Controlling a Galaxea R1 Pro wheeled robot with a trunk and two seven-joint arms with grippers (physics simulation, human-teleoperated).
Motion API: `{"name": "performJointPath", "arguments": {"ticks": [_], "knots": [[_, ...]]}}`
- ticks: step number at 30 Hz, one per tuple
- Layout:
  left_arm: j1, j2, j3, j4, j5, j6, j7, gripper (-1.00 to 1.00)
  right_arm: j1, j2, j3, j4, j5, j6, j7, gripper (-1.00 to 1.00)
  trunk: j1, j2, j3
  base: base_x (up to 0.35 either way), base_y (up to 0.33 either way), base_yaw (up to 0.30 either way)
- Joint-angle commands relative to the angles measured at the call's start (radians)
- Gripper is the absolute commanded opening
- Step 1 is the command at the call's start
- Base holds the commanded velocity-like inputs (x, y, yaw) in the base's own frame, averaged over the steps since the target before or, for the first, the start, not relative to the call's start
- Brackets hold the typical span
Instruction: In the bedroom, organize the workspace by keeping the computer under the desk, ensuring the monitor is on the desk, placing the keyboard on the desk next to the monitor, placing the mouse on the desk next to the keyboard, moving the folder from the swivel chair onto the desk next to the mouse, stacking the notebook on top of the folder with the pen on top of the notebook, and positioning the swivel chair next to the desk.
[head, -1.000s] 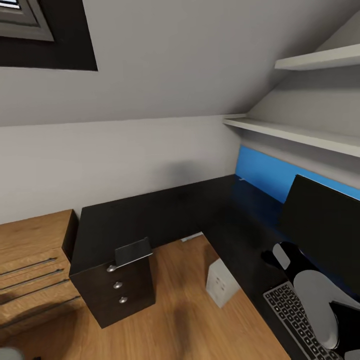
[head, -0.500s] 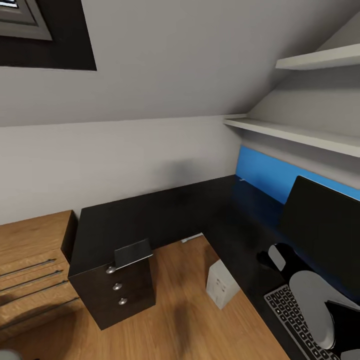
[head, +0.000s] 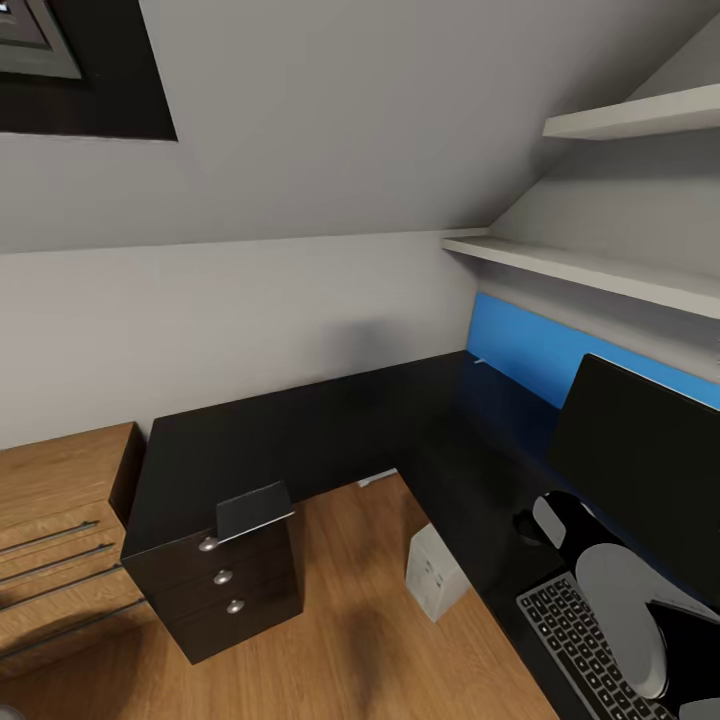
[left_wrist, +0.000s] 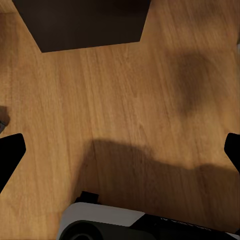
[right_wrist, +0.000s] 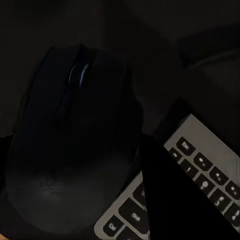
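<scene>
The right tool (right_wrist: 75, 150) gripped the mouse (right_wrist: 75, 145), beside the keyboard (head: 585, 640) on the black surface (head: 330, 430), before the monitor (head: 640, 460). The left tool (left_wrist: 120, 150) hung spread over the wooden floor (left_wrist: 125, 100). The drawer unit (head: 230, 590) stayed closed, contents hidden.

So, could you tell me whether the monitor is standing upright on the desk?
Upright. The monitor stands on edge on the black desk, in front of the blue panel, behind the keyboard. Its stand is hidden.
</scene>
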Motion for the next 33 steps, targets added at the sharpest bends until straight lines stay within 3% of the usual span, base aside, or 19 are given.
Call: {"name": "performJointPath", "arguments": {"ticks": [1, 12, 24, 33], "knots": [[0.000, -0.001, 0.004, -0.002, -0.002, -0.001, -0.002, 1.00, 0.000, 0.000, 0.000, -0.001, -0.014, 0.002, -0.010, -1.00, 0.000, -0.002, -0.002, 0.004, -0.010, 0.000], [0.000, 0.000, 0.007, -0.010, 0.001, -0.009, 0.005, 1.00, 0.000, 0.003, 0.000, -0.001, -0.013, 0.000, -0.010, -1.00, 0.000, -0.002, -0.002, 0.000, -0.001, 0.000], [0.000, 0.002, 0.007, -0.011, 0.003, -0.009, 0.009, 1.00, 0.000, 0.004, 0.000, 0.007, -0.014, 0.001, -0.010, -1.00, 0.046, -0.086, -0.039, 0.000, 0.000, 0.000], [0.000, 0.021, 0.009, -0.017, 0.005, -0.007, 0.011, 1.00, 0.000, 0.006, 0.000, 0.012, -0.013, 0.000, -0.010, -1.00, 0.081, -0.149, -0.067, 0.000, 0.000, 0.000]]}}
